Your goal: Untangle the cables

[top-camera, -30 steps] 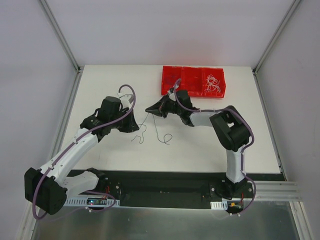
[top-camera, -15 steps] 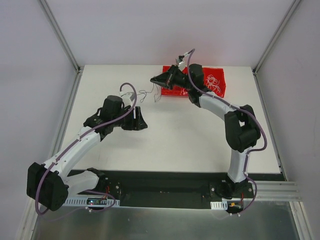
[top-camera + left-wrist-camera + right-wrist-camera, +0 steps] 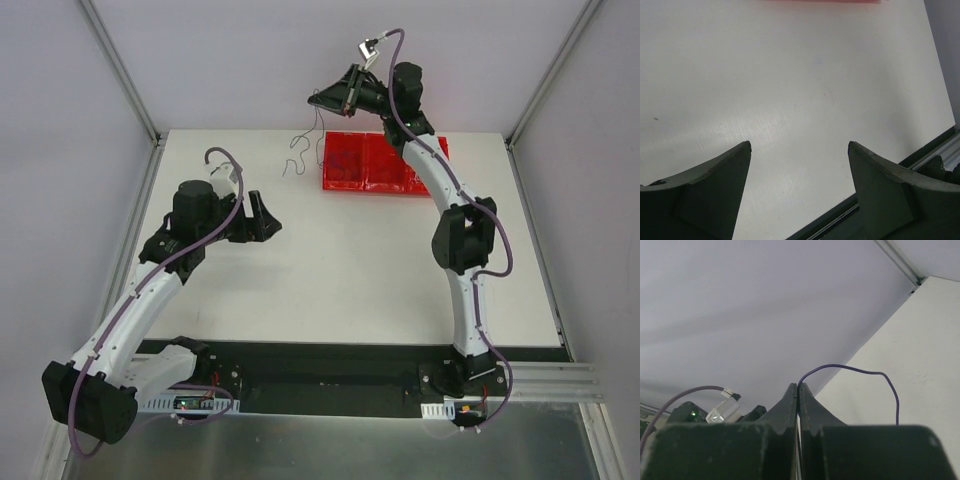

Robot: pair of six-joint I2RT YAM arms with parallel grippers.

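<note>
A thin dark purple cable dangles in loose curls over the table's far edge, left of the red tray. My right gripper is raised high above the tray's left end and is shut on that cable. In the right wrist view the purple cable arcs out from the pinched tips of the right gripper. My left gripper hovers well above the white table at centre left, well apart from the cable. Seen from its own wrist, the left gripper is open with only bare table between its fingers.
The red tray has three compartments and sits at the back of the white table; its edge shows at the top of the left wrist view. The right arm crosses the tray's right end. A dark rail borders the table's near edge.
My right gripper has risen from the table's middle to high above the tray, carrying the cable with it. My left gripper opened, let go and rose a little.
</note>
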